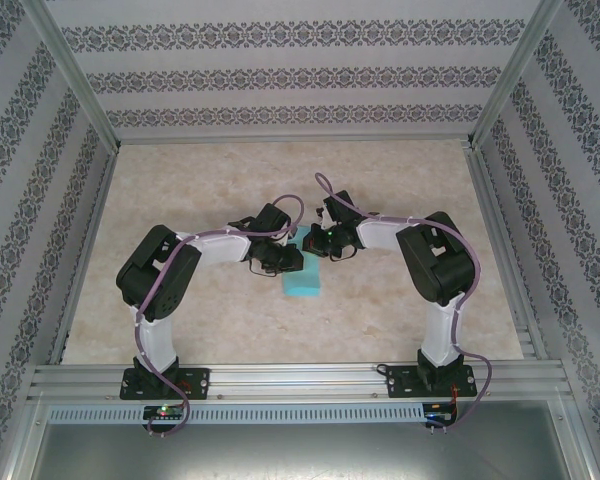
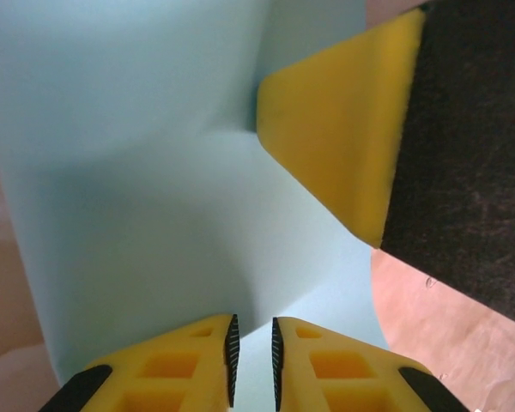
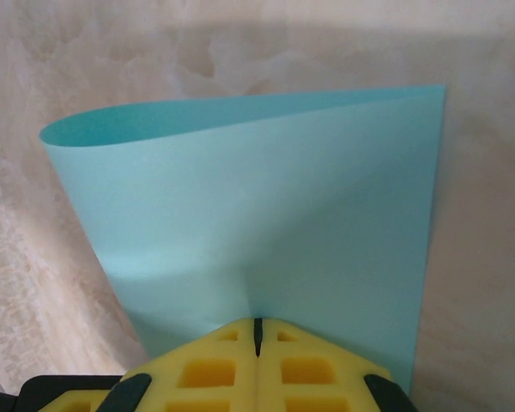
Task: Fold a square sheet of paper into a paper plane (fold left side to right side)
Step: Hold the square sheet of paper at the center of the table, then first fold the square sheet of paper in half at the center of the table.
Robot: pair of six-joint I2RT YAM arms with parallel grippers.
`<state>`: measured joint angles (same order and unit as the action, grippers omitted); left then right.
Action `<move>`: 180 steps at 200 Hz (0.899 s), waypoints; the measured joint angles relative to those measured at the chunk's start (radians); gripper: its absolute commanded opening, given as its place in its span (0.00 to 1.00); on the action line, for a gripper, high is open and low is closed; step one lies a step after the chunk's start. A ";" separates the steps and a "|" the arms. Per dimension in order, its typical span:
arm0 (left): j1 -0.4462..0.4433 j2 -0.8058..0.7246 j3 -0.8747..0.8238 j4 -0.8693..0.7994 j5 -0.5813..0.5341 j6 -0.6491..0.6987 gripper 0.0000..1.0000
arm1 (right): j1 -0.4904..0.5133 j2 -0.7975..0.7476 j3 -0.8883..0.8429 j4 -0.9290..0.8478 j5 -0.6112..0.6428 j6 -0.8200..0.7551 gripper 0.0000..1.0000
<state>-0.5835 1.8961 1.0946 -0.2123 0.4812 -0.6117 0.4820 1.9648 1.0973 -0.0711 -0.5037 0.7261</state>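
Right gripper (image 3: 257,336) is clamped on the sheet of paper (image 3: 275,215), which curls away ahead of it. Left gripper (image 2: 253,352), jaws narrowly parted, faces it across the sheet.

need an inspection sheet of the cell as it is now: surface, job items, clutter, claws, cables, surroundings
Surface: beige marbled tabletop, bare around the work.
Job's things: square sheet of paper, turquoise, at table centre, curled over on itself in a loose fold with no pressed crease; not yet a plane.
Clutter: nothing seen.
Claws: right claw shut on the sheet's edge; left claw over the left side of the sheet with a narrow gap between its pads, so it looks open.
Cables: lilac cables run along both arms and loop above the wrists.
Surroundings: patterned walls on three sides; aluminium rail carries the arm bases.
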 measured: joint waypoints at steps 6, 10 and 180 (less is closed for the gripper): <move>0.000 -0.001 0.000 -0.002 0.000 0.001 0.24 | 0.000 0.000 0.000 0.000 0.001 0.000 0.03; 0.000 -0.003 0.000 -0.003 0.000 0.002 0.24 | 0.000 0.000 0.000 0.000 0.001 0.000 0.03; -0.006 -0.089 -0.142 0.058 0.001 0.003 0.15 | 0.000 0.000 0.002 -0.018 0.001 -0.001 0.03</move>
<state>-0.5892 1.8072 0.9524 -0.1539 0.4820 -0.6090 0.4820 1.9648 1.0996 -0.0891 -0.5026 0.7254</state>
